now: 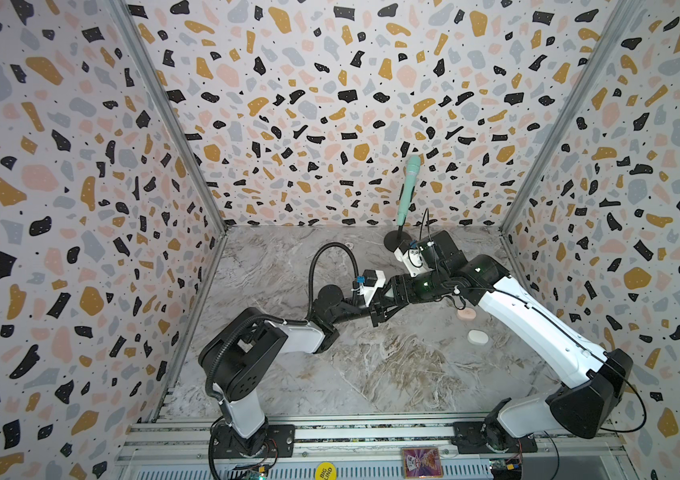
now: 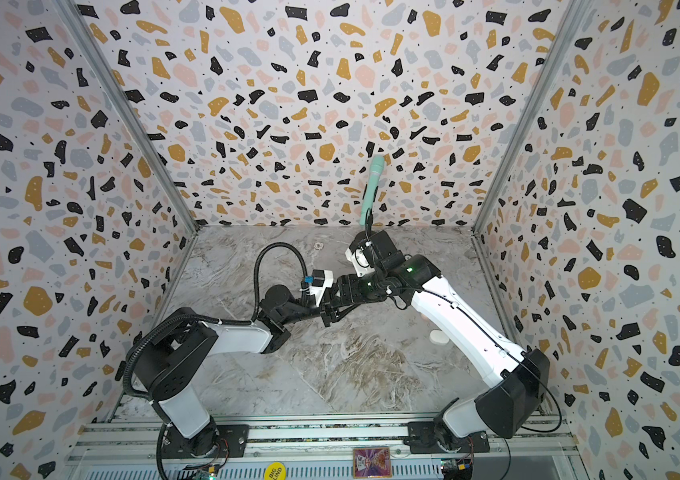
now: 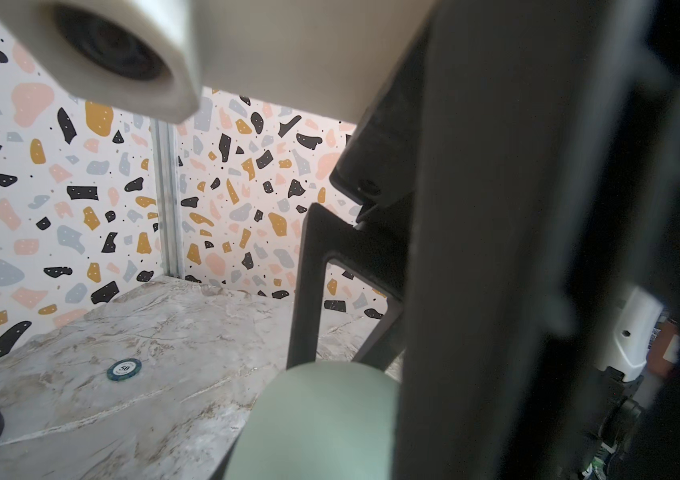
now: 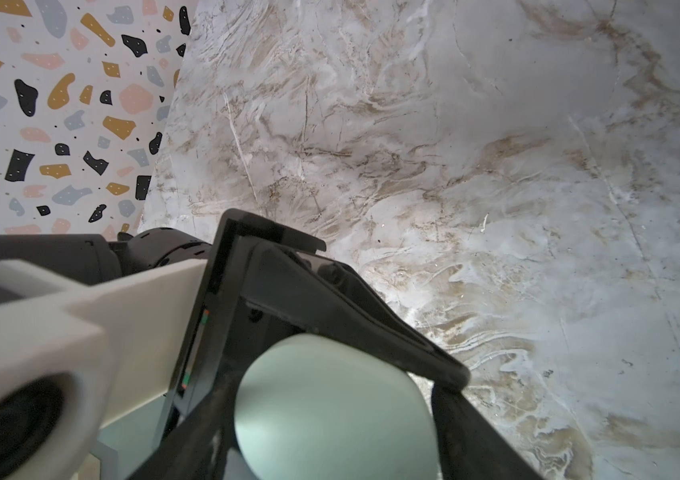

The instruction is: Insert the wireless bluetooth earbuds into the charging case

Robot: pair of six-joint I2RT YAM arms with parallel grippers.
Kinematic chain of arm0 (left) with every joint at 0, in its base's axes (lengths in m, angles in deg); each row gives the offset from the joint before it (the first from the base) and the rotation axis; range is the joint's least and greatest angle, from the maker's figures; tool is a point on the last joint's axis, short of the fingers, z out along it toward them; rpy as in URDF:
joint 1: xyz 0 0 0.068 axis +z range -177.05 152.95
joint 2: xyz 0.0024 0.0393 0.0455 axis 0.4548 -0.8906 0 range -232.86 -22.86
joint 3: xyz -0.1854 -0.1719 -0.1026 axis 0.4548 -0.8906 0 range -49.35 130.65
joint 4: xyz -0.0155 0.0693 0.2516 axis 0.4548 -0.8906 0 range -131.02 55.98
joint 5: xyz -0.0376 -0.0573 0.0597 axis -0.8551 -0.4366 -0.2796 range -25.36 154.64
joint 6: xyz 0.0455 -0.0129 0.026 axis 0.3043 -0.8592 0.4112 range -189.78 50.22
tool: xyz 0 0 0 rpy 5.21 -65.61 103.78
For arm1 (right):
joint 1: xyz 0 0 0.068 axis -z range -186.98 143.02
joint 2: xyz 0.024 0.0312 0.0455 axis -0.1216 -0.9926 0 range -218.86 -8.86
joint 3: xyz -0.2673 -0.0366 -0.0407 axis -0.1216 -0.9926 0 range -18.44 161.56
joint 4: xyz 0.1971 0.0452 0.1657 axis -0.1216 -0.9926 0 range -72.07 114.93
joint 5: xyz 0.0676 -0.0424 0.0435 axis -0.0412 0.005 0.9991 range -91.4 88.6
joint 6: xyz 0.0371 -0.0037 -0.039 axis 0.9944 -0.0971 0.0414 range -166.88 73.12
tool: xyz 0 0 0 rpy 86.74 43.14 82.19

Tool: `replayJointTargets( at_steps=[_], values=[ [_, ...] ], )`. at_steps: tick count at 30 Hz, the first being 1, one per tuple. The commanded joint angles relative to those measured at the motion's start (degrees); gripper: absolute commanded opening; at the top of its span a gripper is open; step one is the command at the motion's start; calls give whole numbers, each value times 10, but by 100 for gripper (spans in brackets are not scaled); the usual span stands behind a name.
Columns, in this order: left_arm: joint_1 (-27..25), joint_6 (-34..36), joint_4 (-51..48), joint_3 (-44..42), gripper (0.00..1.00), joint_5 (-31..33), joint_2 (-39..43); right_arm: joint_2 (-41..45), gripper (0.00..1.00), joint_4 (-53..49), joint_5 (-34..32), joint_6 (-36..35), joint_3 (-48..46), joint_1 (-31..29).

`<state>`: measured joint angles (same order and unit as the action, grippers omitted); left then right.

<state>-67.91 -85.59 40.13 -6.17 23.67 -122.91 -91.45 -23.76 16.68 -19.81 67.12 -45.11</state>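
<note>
**Mint case gripped, no buds in sight**

The left pincer clenched the mint charging case at mid-worktop. The right pincer straddled it, jaws slack. A pink case and a white case lay closed toward 3 o'clock. No earbuds showed, so any insertion couldn't be judged.

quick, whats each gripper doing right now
left gripper: shut on the mint case
right gripper: open, jaws either side of that case
</note>
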Motion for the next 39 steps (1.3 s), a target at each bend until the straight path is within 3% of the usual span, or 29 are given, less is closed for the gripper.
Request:
replayJointTargets(
  at_steps=[1,5,10,18,20,23,24,26,32,39],
  values=[
    [-6,7,57,17,31,-17,10,-4,74,-8,-9,-3,18,-9],
    [-6,6,57,16,31,-18,10,-4,71,3,-11,2,16,-9],
    [-6,6,57,16,31,-21,12,-4,59,12,-14,9,16,-9],
    [-7,7,52,16,34,-21,11,5,51,20,-18,14,9,-9],
    [-7,11,49,15,40,-20,11,9,50,18,-27,14,9,-8],
    [-7,22,35,10,59,-12,12,21,50,16,-39,12,-1,4],
    [-6,26,25,8,67,-8,12,27,50,18,-40,11,-8,12],
    [-6,31,7,3,99,1,13,40,50,23,-40,9,-25,29],
    [-7,45,-56,-50,100,76,35,86,50,48,-50,-5,-104,85],
    [-7,54,-167,-84,100,188,76,144,50,138,-67,-21,-291,164]
  ],
)
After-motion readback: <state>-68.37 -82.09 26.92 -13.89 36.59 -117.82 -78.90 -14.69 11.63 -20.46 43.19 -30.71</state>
